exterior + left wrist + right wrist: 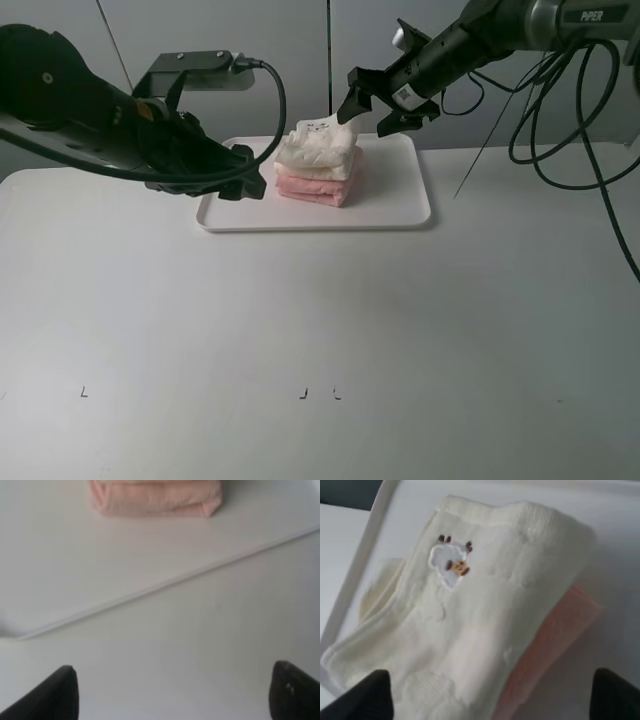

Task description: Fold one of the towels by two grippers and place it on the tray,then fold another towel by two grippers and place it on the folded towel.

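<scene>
A white tray [400,195] sits at the back middle of the table. A folded pink towel [318,187] lies on it, and a folded cream towel [318,150] lies on top of the pink one. My right gripper [375,113] is open and empty, just above the stack's far right side. Its wrist view shows the cream towel [485,615] with a small sheep patch [448,565] and the pink towel [555,640] under it. My left gripper [248,172] is open and empty at the tray's left edge. Its wrist view shows the pink towel [155,497] and the tray rim [165,582].
The white table [320,330] spreads out in front of the tray, with small black corner marks [303,394] near the front edge. Black cables [560,110] hang at the back right behind the right arm.
</scene>
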Robot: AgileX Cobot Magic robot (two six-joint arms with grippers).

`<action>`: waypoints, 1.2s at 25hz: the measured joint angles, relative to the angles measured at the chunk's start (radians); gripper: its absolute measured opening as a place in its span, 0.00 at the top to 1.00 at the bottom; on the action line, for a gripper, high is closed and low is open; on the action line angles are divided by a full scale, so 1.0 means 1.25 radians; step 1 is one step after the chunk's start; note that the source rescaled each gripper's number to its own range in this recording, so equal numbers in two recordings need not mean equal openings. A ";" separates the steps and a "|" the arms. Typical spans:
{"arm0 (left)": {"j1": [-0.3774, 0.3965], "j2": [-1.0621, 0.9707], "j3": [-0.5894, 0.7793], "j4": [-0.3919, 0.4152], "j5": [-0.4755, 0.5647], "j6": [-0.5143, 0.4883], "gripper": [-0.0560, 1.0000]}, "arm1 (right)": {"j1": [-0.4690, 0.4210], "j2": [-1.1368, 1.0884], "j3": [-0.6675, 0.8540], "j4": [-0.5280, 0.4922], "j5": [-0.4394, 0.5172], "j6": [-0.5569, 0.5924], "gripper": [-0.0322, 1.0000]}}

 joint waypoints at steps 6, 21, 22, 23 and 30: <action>0.000 0.000 -0.010 0.000 0.031 0.013 0.01 | 0.000 -0.064 0.000 -0.177 0.118 0.048 0.00; 0.030 -0.241 0.102 0.019 0.142 0.013 0.00 | 0.000 -0.516 0.566 -0.348 -0.032 0.054 0.00; 0.032 -0.263 0.116 0.030 0.149 0.013 0.00 | 0.000 -0.565 0.607 -0.358 -0.043 0.054 0.00; 0.032 -0.282 0.127 0.036 0.157 0.004 0.00 | 0.000 -0.616 0.653 -0.368 -0.054 0.058 0.00; 0.032 -0.419 0.141 0.063 0.262 -0.021 0.00 | 0.000 -0.960 0.900 -0.388 -0.074 0.076 0.00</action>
